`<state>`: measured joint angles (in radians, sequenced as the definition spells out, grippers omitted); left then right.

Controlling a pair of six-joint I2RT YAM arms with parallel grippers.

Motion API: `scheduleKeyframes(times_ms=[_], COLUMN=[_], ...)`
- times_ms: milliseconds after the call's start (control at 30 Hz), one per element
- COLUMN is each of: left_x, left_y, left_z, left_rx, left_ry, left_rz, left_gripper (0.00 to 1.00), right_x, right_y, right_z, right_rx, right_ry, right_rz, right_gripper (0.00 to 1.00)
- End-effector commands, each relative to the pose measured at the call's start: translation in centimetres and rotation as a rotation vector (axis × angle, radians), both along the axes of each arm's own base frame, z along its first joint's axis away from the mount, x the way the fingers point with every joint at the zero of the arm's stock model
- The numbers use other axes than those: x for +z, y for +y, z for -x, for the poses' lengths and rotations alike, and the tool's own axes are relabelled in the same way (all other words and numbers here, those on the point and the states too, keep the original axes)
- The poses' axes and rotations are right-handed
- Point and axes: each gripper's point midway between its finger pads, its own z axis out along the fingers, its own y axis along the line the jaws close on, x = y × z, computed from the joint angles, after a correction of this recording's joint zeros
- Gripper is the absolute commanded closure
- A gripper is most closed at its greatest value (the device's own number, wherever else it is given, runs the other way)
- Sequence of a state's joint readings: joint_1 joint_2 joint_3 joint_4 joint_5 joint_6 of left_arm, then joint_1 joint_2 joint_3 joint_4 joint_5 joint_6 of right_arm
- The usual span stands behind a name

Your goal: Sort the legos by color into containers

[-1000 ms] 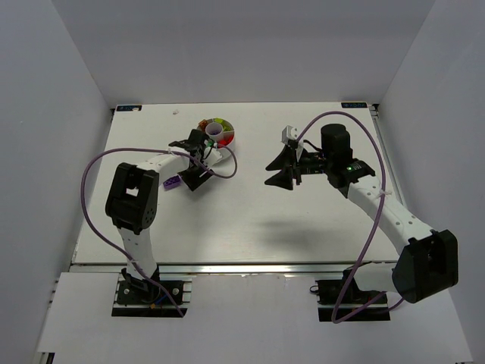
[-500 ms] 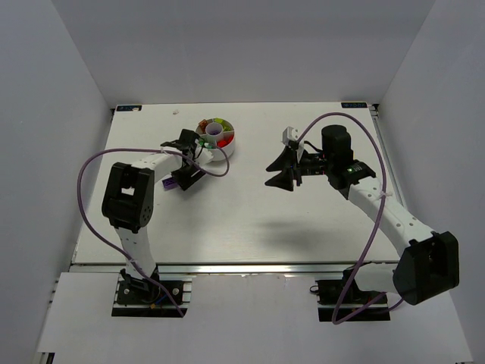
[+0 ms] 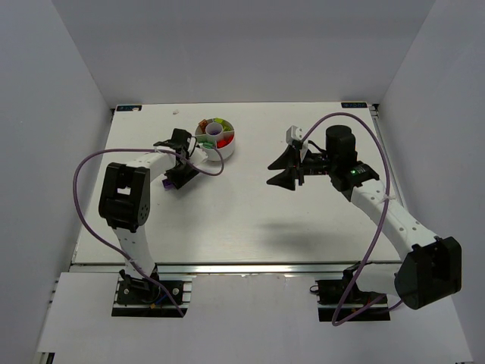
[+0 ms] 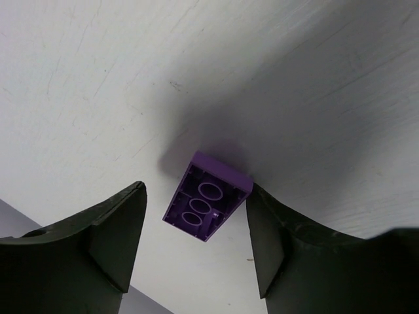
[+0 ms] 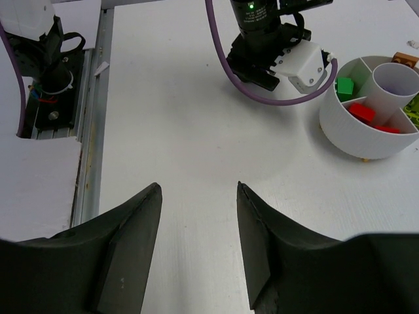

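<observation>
Left gripper (image 4: 196, 188) spread, straddling purple lego (image 4: 208, 196), no pinch yet. Lego on table (image 3: 250, 220), left side, near dish (image 5: 347, 131), hollow side facing wrist camera. It sits skewed and nearer one finger. Risk: closing catches a corner, so the brick twists or squirts out. Right gripper (image 5: 198, 186) spread, empty, mid-table.

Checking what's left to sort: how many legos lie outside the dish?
1: a purple lego on the table, between the jaws of the open left pincer. Others may be hidden from view.
</observation>
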<state>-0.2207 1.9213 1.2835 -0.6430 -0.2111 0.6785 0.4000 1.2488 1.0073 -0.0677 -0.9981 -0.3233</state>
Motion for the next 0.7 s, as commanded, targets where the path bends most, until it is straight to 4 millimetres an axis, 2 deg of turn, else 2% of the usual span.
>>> scheduleKeyframes(times_ms=[0,300,333,433,533,633,667], left_x=[0.1,-0.6,-0.7,-0.8,0.3,3.1,4.0], left_y=[-1.6,-2.9,-2.9,-2.7,-2.7,-3.6,-4.4], left_z=[0.0,0.1,0.2,0.1,-0.5,-1.8,-2.1], left_rx=[-0.039,-0.049,-0.045,-0.033,-0.014,0.023,0.027], left_ry=[-0.004,0.025,0.030,0.024,-0.019,-0.093,-0.112], left_rz=[0.081,0.149,0.151,0.153,0.173,0.255,0.309], left_gripper=[0.29,0.44,0.51,0.62,0.79,0.99,1.00], right_x=[1.1,1.2,1.2,1.2,1.2,1.1,1.6], right_y=[-0.2,-0.3,-0.3,-0.2,-0.4,-0.4,-0.3], right_z=[0.3,0.3,0.3,0.3,0.3,0.2,0.0], right_rx=[0.011,0.007,0.007,0.009,0.002,-0.017,-0.022], right_ry=[-0.042,-0.045,-0.045,-0.043,-0.040,-0.022,-0.045], right_rz=[-0.028,-0.031,-0.031,-0.031,-0.032,-0.033,-0.044], right_gripper=[0.45,0.45,0.45,0.45,0.46,0.47,0.48])
